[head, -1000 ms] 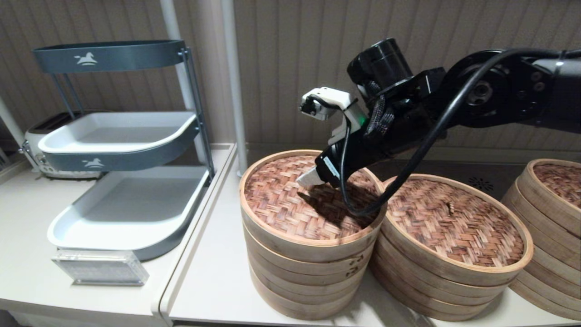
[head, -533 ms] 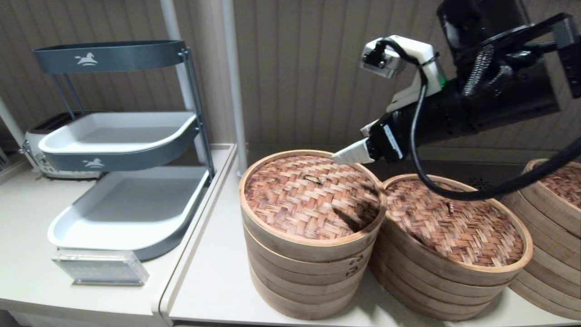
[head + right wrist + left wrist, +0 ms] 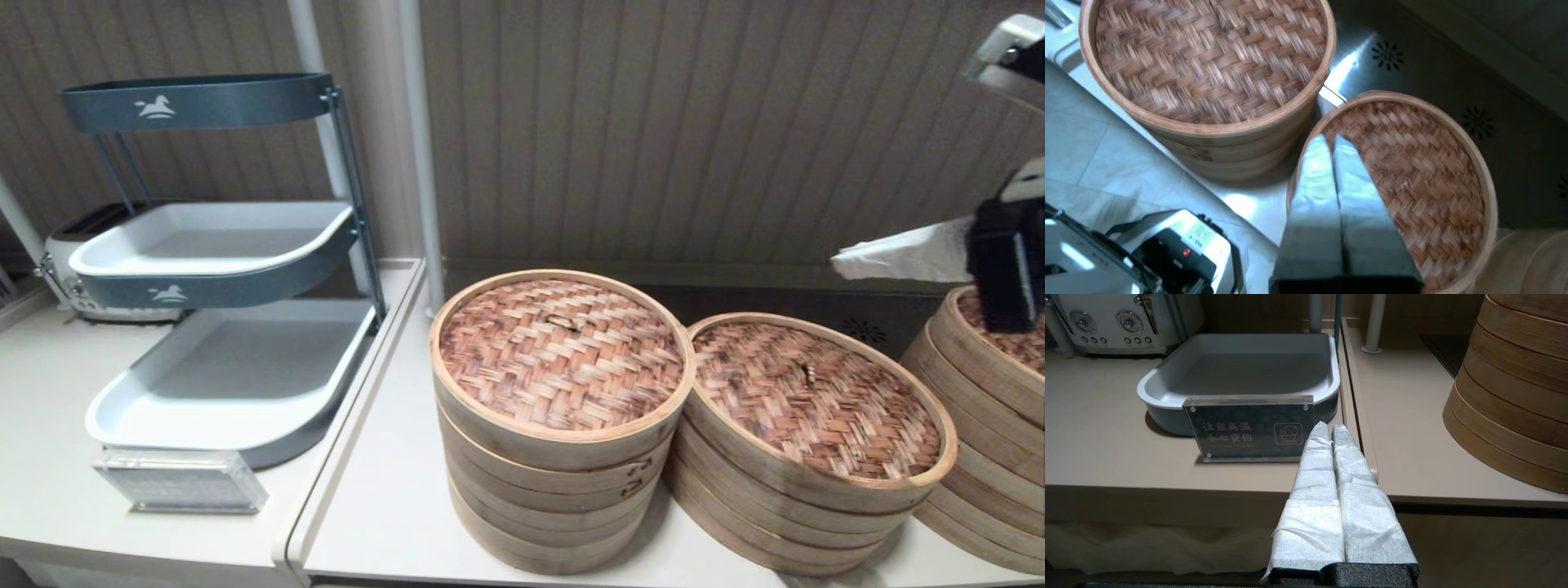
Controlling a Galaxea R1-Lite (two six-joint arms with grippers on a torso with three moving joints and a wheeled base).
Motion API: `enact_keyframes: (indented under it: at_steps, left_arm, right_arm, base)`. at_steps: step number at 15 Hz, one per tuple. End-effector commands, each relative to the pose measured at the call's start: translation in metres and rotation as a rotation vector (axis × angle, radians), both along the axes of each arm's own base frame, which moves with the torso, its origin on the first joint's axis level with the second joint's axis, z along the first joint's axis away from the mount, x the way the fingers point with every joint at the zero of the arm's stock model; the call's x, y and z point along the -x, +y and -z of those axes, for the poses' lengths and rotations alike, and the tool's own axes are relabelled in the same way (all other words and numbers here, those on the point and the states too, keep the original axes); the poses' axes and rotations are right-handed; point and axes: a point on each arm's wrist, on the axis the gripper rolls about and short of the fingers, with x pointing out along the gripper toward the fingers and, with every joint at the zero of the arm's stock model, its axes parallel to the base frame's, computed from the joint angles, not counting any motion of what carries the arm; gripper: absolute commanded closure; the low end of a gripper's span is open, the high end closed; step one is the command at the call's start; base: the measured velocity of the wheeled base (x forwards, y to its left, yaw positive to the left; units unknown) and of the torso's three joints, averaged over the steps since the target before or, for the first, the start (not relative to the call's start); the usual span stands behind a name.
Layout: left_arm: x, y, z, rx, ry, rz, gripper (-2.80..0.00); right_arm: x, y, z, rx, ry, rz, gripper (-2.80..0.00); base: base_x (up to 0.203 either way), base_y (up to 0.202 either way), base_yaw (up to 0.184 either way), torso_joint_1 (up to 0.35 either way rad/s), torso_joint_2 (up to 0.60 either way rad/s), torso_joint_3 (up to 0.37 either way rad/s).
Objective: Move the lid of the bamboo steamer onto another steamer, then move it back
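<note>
The bamboo steamer lid (image 3: 562, 351), pinkish-tan weave with a small centre loop, lies flat on the taller stack with dark lacing marks (image 3: 555, 498). Beside it on the right stands another steamer (image 3: 804, 506), wide and shallow, under its own darker lid (image 3: 816, 400). My right gripper (image 3: 841, 263) hangs at the right edge of the head view, shut and empty, high above the stacks. In the right wrist view its tips (image 3: 1329, 141) are over the near rim of the wide steamer (image 3: 1425, 171), with the lid (image 3: 1208, 61) further off. My left gripper (image 3: 1329, 428) is shut and parked before the counter's front edge.
A third steamer stack (image 3: 992, 425) stands at the far right. On the left counter are a tiered tray rack (image 3: 220, 343), a toaster (image 3: 69, 269) and an acrylic warning sign (image 3: 180, 482). A white pole (image 3: 416, 155) rises behind the stacks.
My right arm has drawn back from just above the lid, rising and swinging right to the edge of the view. The lid stays on the taller stack.
</note>
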Motion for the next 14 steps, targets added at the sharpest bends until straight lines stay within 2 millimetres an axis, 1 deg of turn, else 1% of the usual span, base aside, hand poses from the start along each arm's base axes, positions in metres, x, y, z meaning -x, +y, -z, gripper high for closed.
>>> enact_keyframes:
  at_steps: [1, 4, 7, 9, 11, 14]
  left_arm:
    - [-0.002, 0.000, 0.008, -0.001, 0.026, -0.001, 0.00]
    - [-0.002, 0.000, 0.008, -0.001, 0.027, 0.000, 0.00]
    - [-0.002, 0.000, 0.008, -0.001, 0.027, 0.000, 0.00]
    - [-0.002, 0.000, 0.008, 0.000, 0.027, 0.000, 0.00]
    - [-0.002, 0.000, 0.008, -0.001, 0.026, 0.000, 0.00]
    - [-0.002, 0.000, 0.008, -0.001, 0.026, 0.000, 0.00]
  right_arm:
    - [0.040, -0.022, -0.002, -0.023, -0.057, 0.055, 0.00]
    - [0.073, -0.036, 0.009, -0.062, -0.065, 0.119, 0.00]
    - [0.098, -0.049, 0.028, -0.063, -0.064, 0.232, 0.00]
    - [0.113, -0.054, 0.048, -0.056, -0.043, 0.302, 0.00]
    - [0.127, -0.058, 0.074, -0.048, -0.013, 0.368, 0.00]
    - [0.145, -0.059, 0.108, -0.043, 0.017, 0.410, 0.00]
  base:
    - [0.000, 0.000, 0.000, 0.000, 0.00, 0.000]
    - [0.000, 0.000, 0.000, 0.000, 0.00, 0.000]
    - [0.000, 0.000, 0.000, 0.000, 0.00, 0.000]
    - [0.000, 0.000, 0.000, 0.000, 0.00, 0.000]
    - [0.000, 0.000, 0.000, 0.000, 0.00, 0.000]
    - [0.000, 0.000, 0.000, 0.000, 0.00, 0.000]
